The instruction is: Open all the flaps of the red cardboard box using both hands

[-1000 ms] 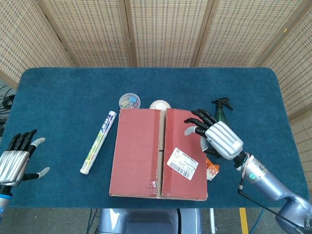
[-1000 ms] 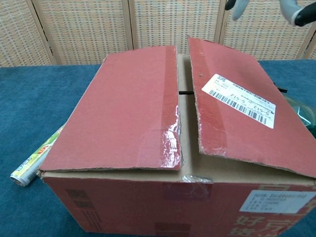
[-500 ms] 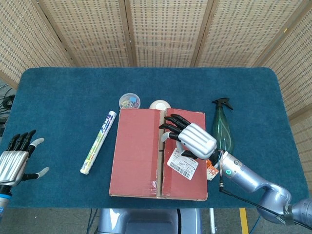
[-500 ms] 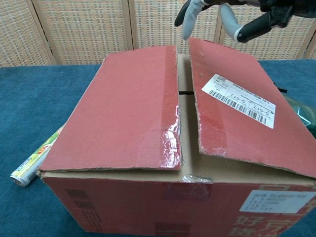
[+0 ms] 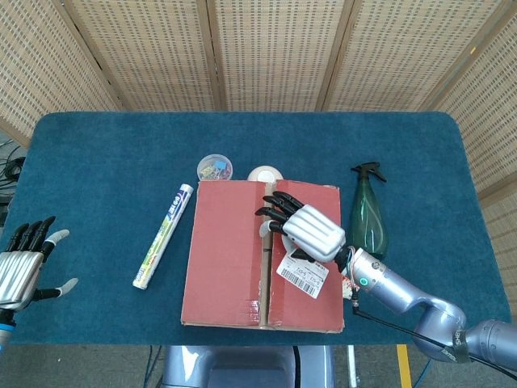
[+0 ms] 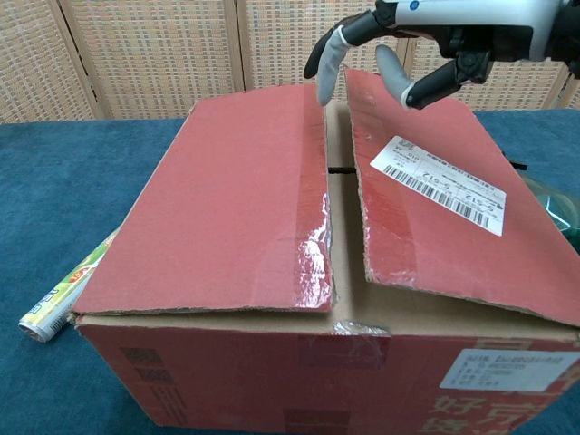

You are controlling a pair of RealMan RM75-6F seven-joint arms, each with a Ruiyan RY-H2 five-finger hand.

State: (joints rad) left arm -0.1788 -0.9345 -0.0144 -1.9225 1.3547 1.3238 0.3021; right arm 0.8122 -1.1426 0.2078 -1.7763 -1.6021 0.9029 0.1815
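The red cardboard box (image 5: 226, 259) (image 6: 227, 227) sits at the table's front middle with its two top flaps lying almost closed, a narrow gap between them. The right flap (image 6: 435, 195) carries a white shipping label (image 5: 300, 272) and tilts up slightly. My right hand (image 5: 303, 229) (image 6: 399, 41) hovers over the box top near the central gap, fingers spread, holding nothing. Its fingertips (image 6: 323, 77) hang just above the gap's far end. My left hand (image 5: 23, 263) stays open at the table's left front edge, far from the box.
A rolled tube (image 5: 163, 236) (image 6: 68, 294) lies left of the box. A clear tub of small items (image 5: 215, 168) and a white round object (image 5: 263, 174) sit behind it. A green spray bottle (image 5: 367, 210) lies to its right, with an orange packet (image 5: 351, 280) near the box's right edge.
My right hand has moved left from beside the box's right edge to above the central gap, dropping lower. My left hand has barely shifted. The flaps have not moved.
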